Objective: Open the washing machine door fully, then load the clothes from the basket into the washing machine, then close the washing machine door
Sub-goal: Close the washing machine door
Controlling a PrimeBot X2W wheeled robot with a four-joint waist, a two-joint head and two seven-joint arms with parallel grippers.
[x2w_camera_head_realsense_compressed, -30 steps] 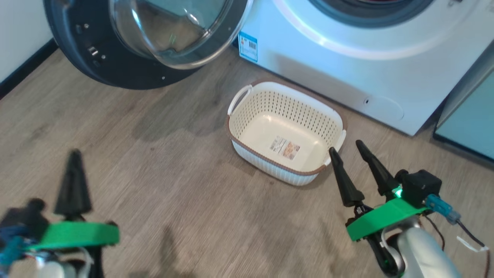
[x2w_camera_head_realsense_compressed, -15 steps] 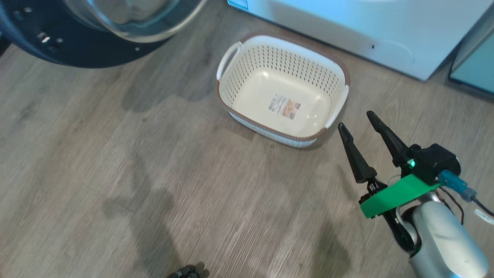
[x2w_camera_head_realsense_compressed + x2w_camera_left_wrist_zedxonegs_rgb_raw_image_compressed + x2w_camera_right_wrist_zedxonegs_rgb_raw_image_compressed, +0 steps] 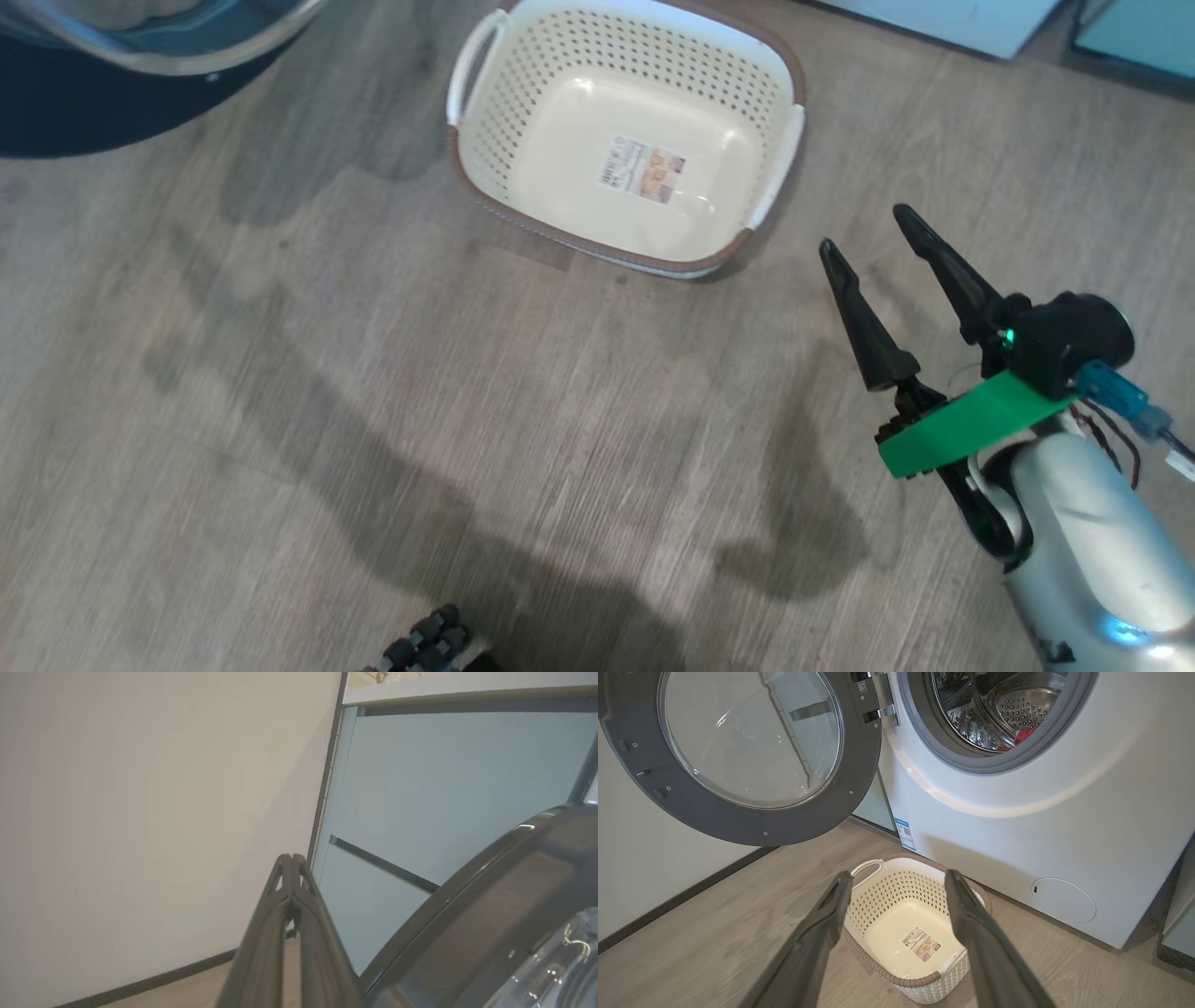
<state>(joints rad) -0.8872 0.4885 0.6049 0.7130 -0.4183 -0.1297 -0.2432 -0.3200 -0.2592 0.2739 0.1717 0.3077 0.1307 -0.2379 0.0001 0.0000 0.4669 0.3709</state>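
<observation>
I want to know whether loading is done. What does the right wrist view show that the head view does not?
Right wrist view adds: the steel drum with red clothes inside, the grey gasket, the blue sticker. Head view adds: the right arm's green bracket and silver forearm. Both: the empty basket on the wood floor, the open washing machine door, the open right gripper.

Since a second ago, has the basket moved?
No. The basket keeps its spot on the floor just before the washing machine base; the head camera dipped, shifting the whole picture upward.
</observation>
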